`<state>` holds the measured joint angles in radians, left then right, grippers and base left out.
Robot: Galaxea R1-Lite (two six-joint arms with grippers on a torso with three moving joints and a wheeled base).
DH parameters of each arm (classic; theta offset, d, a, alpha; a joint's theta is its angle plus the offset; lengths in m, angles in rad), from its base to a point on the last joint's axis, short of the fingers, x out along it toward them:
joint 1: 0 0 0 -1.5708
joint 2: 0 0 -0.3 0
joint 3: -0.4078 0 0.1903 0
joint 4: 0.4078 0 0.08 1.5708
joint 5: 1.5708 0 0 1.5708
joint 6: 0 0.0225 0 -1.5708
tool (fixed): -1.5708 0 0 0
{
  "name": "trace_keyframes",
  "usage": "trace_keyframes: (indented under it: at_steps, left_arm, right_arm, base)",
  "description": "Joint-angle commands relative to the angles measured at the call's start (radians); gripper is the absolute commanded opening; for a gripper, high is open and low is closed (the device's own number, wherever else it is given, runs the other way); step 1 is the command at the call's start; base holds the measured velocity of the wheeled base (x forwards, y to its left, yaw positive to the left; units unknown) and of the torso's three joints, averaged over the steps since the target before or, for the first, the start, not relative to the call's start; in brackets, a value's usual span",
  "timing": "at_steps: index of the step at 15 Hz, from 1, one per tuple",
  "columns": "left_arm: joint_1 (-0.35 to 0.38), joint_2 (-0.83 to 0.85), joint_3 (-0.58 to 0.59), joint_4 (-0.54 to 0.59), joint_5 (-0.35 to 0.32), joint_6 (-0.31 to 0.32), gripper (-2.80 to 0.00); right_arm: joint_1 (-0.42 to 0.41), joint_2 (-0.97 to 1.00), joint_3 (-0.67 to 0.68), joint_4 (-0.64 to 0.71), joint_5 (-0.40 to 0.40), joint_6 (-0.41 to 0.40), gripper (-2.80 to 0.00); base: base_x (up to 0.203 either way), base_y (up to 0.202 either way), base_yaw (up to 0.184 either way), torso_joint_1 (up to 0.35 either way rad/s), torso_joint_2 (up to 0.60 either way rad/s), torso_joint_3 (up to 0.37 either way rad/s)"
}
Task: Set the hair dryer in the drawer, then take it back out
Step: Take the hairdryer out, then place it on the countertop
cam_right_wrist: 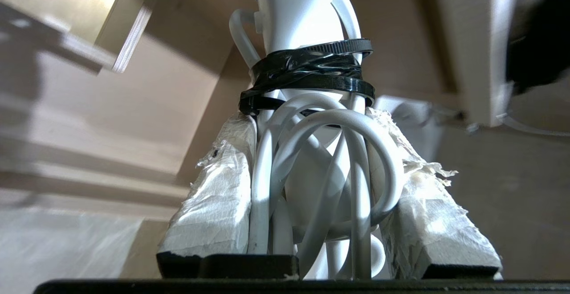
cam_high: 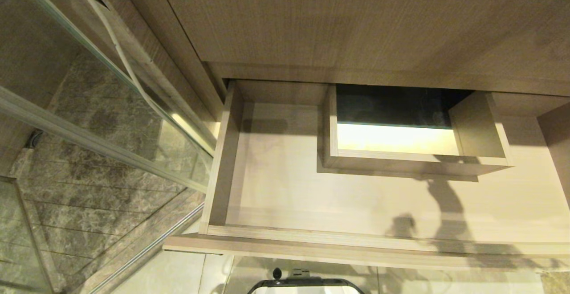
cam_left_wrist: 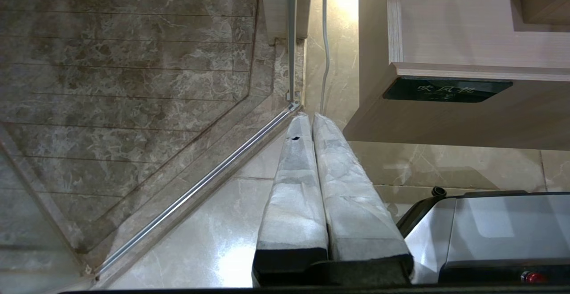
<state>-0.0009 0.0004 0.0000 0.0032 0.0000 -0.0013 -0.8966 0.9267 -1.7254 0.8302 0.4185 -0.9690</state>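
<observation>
The drawer (cam_high: pixel 276 187) stands pulled out in the head view, its light wood floor bare around the boxed cut-out (cam_high: pixel 401 162) at the middle back. Only the shadow of an arm falls across its right part. In the right wrist view my right gripper (cam_right_wrist: pixel 311 118) is shut on the white hair dryer (cam_right_wrist: pixel 303 13), gripping its handle and the bundled white cord (cam_right_wrist: pixel 356 151), which black ties (cam_right_wrist: pixel 307 73) bind. The dryer's barrel is out of view. My left gripper (cam_left_wrist: pixel 307 118) hangs shut and empty over the floor, beside the drawer front's black label (cam_left_wrist: pixel 445 90).
A wood-grain cabinet panel (cam_high: pixel 356 18) overhangs the drawer's back. To the left stand a glass shower door (cam_high: pixel 111 120) and dark marble tiles (cam_high: pixel 89 205), with a white cable (cam_high: pixel 120 49) along the wall. My base (cam_high: pixel 307 285) sits just below the drawer front.
</observation>
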Motion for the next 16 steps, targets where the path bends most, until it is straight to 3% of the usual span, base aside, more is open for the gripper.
trace_keyframes:
  at_steps: [1, 6, 16]
  left_arm:
    - [-0.001, 0.000, 0.002, 0.000, 0.000, 0.000, -2.80]
    - [-0.001, 0.000, 0.002, 0.000, 0.000, 0.000, -2.80]
    - [-0.001, 0.000, 0.002, 0.000, 0.000, 0.000, -2.80]
  right_arm:
    - [0.004, -0.042, -0.042, 0.009, 0.003, -0.003, -2.80]
    - [0.026, -0.106, -0.063, 0.008, 0.003, 0.057, -2.80]
    - [0.135, -0.170, -0.151, -0.004, -0.012, 0.060, -2.80]
  base:
    - [0.000, 0.000, 0.000, 0.000, 0.00, 0.000]
    - [0.000, 0.000, 0.000, 0.000, 0.00, 0.000]
    - [0.000, 0.000, 0.000, 0.000, 0.00, 0.000]
